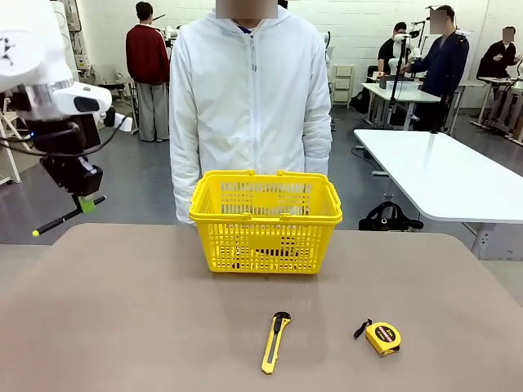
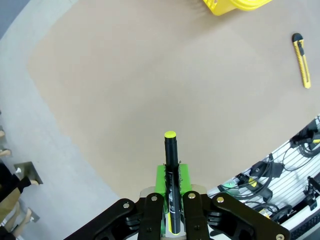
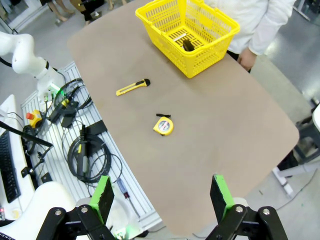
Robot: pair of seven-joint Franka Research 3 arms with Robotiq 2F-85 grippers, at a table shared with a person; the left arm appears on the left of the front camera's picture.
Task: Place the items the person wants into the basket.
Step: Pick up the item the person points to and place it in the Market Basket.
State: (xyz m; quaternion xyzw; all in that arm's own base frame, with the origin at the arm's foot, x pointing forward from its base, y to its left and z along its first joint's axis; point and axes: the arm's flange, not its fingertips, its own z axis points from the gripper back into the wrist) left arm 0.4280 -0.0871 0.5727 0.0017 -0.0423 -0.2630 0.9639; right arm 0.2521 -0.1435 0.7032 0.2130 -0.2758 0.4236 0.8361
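L gripper [image 1: 82, 198] raised off table's left edge, clamped tight on black pen w/ yellow tip [image 2: 171, 170], pen angled down-left. R gripper [image 3: 161, 196] high over table [image 1: 122, 310], jaws wide apart, holding nothing. Yellow basket [image 1: 266, 214] at far side, just in front of person [image 1: 249, 98]; black item [image 3: 182, 37] inside.

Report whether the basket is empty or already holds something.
Not empty. In the right wrist view the basket holds a black item on its floor.

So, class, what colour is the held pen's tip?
Yellow, on the black pen; the left wrist view shows it best.
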